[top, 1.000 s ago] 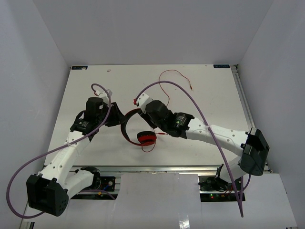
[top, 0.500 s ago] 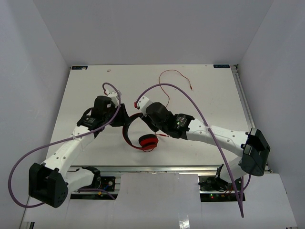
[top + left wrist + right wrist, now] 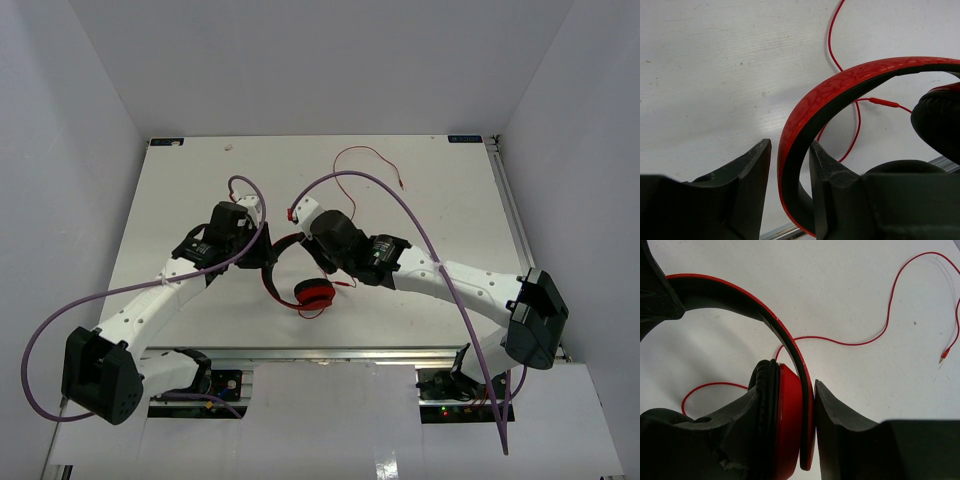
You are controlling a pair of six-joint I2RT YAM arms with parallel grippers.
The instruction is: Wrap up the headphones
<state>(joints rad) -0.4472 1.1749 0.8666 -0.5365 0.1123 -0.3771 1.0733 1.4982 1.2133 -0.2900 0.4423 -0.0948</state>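
The red and black headphones are held above the white table between both arms. My right gripper is shut on one red earcup and the headband end beside it. My left gripper is open and straddles the red headband. Its right finger touches the band's black lining, and a slim gap shows on the red side. The other earcup's black pad shows at the right of the left wrist view. The thin red cable trails loosely over the table to its plug.
Thick purple arm cables arch over the work area. A metal rail runs along the table's near edge, close to the headphones. White walls enclose the table on three sides, and the far cable loop lies toward the back.
The left arm has swung right toward the right gripper, and the headband arc has narrowed. The right gripper has kept its hold and shifted only slightly.
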